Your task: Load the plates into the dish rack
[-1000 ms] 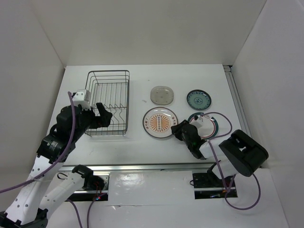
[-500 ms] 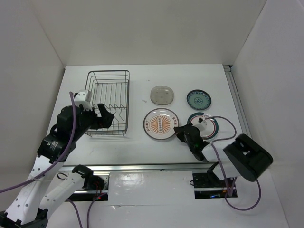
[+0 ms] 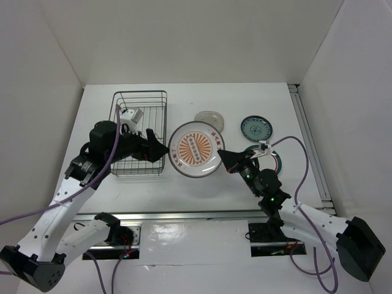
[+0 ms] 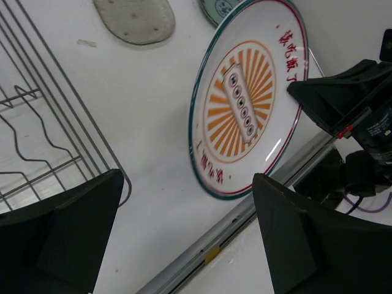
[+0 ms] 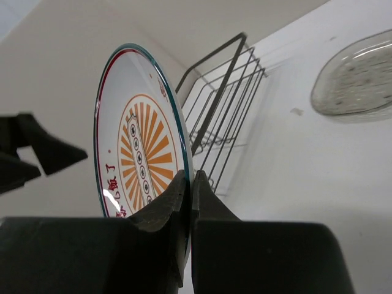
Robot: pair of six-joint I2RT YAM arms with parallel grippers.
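The large white plate with the orange centre (image 3: 195, 149) (image 4: 245, 104) (image 5: 138, 153) is held tilted, face up, above the table. My right gripper (image 3: 223, 158) (image 5: 191, 184) is shut on its right rim. The left gripper (image 3: 156, 150) (image 4: 190, 245) hangs open just left of that plate, at the right side of the wire dish rack (image 3: 139, 128) (image 4: 37, 141) (image 5: 226, 116), touching nothing. A translucent grey plate (image 3: 212, 117) (image 4: 135, 18) (image 5: 355, 76) lies partly behind the held one. The small teal plate (image 3: 256, 128) lies flat farther right. The right arm covers part of the ringed plate (image 3: 272, 162).
A metal rail (image 3: 196, 215) (image 4: 214, 245) runs along the table's near edge below the plates. White walls close in the table on the left, back and right. A purple cable (image 3: 294, 159) loops over the ringed plate.
The right gripper closed on the large plate's rim, lifted it off the table and carried it left toward the rack. The left arm swung right toward the plate, still open.
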